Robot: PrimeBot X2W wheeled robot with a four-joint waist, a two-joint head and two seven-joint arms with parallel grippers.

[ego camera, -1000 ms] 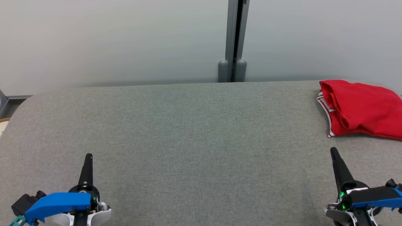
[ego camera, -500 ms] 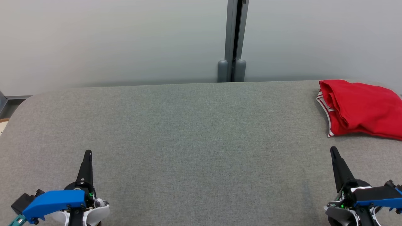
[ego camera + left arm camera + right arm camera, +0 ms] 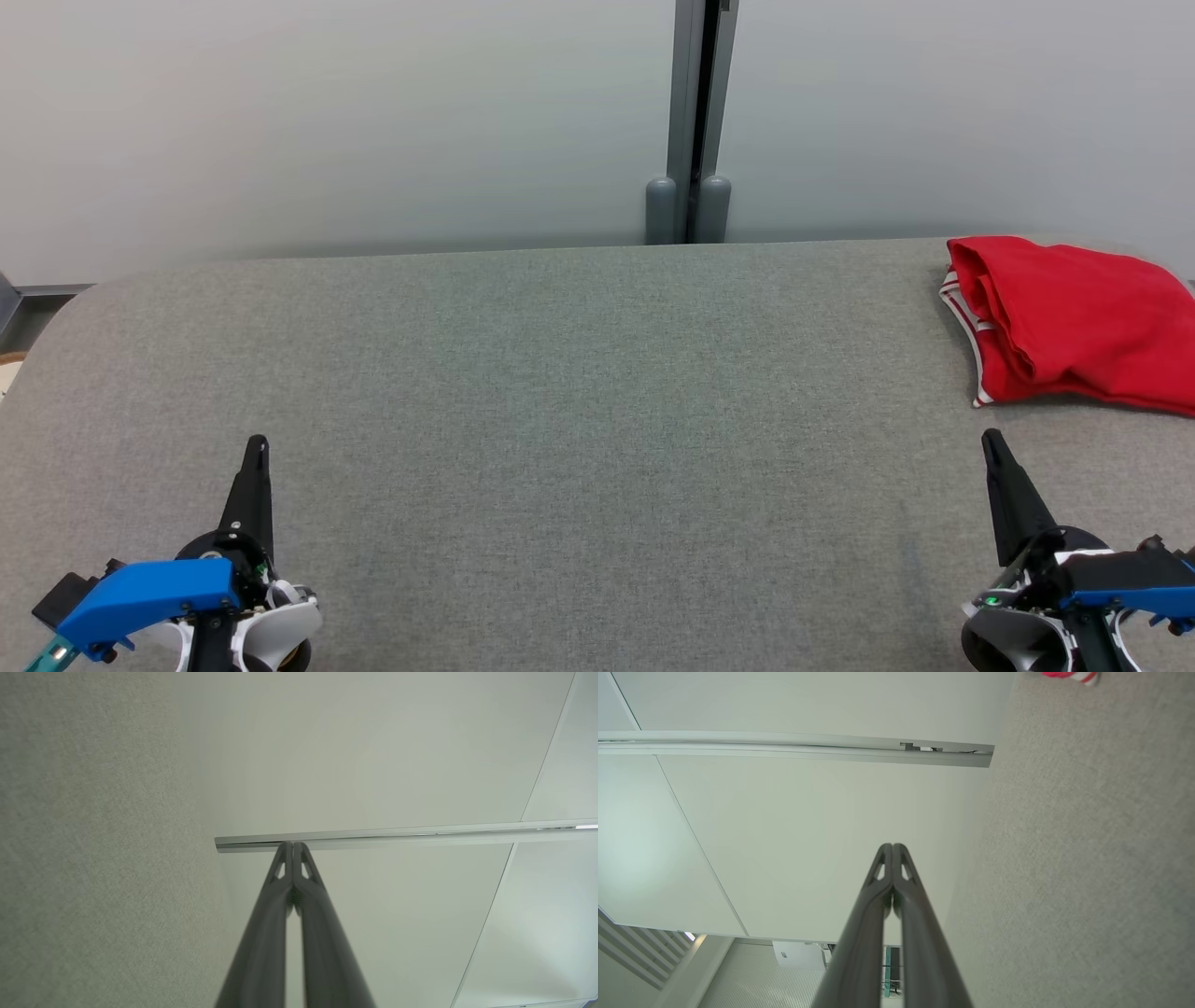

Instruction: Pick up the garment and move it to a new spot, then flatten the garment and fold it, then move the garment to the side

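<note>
The garment (image 3: 1074,322), red with white-striped trim, lies folded at the far right of the grey table (image 3: 579,392), partly cut off by the picture's edge. A sliver of the garment (image 3: 1069,675) also shows at the top of the right wrist view. My right gripper (image 3: 991,441) is shut and empty, a short way in front of the garment. At the lower left my left gripper (image 3: 256,444) is shut too, holding nothing. Both wrist views show the fingertips pressed together, the left gripper (image 3: 293,845) and the right gripper (image 3: 892,846).
A pale partition wall with a grey vertical post (image 3: 691,121) stands right behind the table's far edge. The table's rounded left corner (image 3: 65,308) drops off to the floor.
Both grippers have drifted slightly up in the head view. The garment has stayed where it was.
</note>
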